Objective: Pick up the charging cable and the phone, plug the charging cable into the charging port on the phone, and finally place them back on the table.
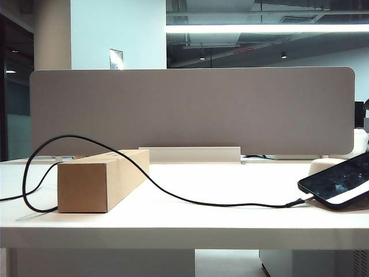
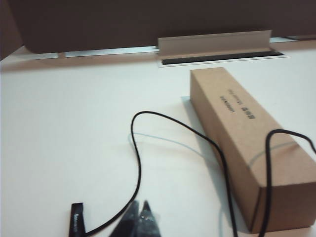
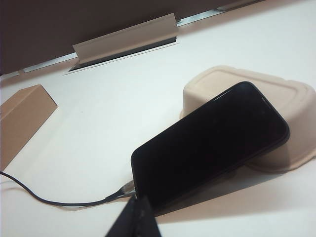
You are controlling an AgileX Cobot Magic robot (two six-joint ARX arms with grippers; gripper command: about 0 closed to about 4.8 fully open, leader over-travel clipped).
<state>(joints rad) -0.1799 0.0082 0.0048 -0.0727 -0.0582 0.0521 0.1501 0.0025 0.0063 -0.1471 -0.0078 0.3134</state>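
The phone (image 1: 337, 182) lies tilted at the right end of the white counter (image 1: 190, 219), its upper end propped on an upturned beige pulp tray (image 3: 276, 94) and its lower short edge down near the counter surface. The charging cable (image 1: 173, 193) has its plug seated in the charging port (image 3: 132, 186) on that lower edge. From there the black cord runs left across the counter, climbs over the top of the long brown cardboard box (image 1: 104, 179), and loops down around the box's near end. A grey fabric divider panel (image 1: 190, 109) stands along the back of the counter.

The left gripper (image 2: 139, 212) is held well above counter height, back from the box, its dark fingertips pressed together with nothing between them. The right gripper (image 3: 139, 210) is held up and back from the phone's plugged end, likewise closed and empty.
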